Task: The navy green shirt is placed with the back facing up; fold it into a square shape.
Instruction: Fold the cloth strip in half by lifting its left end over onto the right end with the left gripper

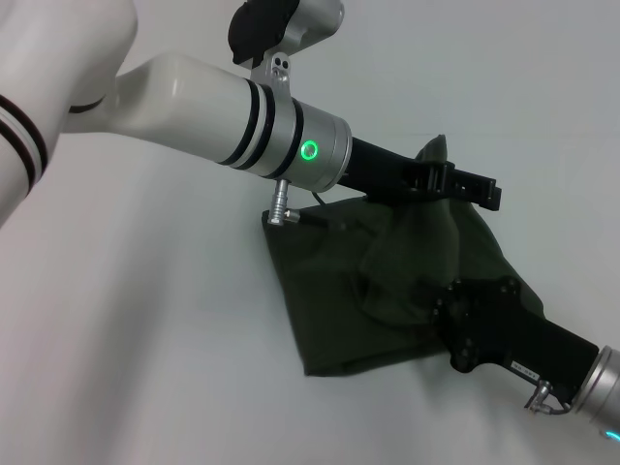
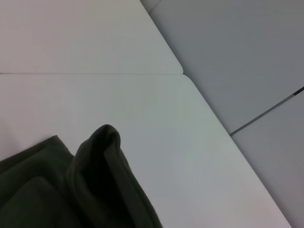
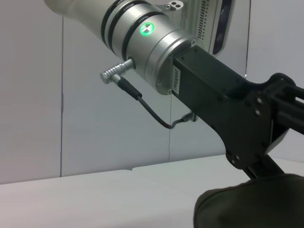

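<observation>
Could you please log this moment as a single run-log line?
dark olive-green cloth shirt: bunched, part lifted | left gripper: at raised far fold | right gripper: at near edge | white table

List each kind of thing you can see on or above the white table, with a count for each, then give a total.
Navy green shirt: 1
Robot grippers: 2, the left gripper and the right gripper, both at the shirt
White table: 1
Total: 4

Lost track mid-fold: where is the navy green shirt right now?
In the head view the navy green shirt lies bunched on the white table, right of centre, with the left gripper at its far edge and the right gripper on its near right side.
</observation>
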Available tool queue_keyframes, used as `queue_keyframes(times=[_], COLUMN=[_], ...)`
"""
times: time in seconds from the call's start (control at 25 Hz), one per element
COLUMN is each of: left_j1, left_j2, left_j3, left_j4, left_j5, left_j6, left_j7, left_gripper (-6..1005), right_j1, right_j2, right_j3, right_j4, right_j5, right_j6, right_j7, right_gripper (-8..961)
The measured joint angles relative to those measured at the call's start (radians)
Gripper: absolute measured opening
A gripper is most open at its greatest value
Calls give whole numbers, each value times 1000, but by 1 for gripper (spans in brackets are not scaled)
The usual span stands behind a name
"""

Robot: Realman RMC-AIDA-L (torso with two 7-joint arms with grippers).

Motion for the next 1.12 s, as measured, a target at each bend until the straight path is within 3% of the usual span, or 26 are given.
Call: queue_keyframes(times=[0.12, 1.12], left_j1=[0, 12], left_j2=[0, 4], left_j3=[0, -7], left_j4=[0, -14], left_j5=[-1, 1], left_j6=[1, -11], left_j7=[0, 15], left_gripper=[938, 938], right_j1=[0, -55], right_j2=[0, 0], right_j3=[0, 0], right_j4=[2, 92], right_j5=[8, 214], right_j6=[1, -72], right_j7=[0, -7], right_gripper=[31, 16])
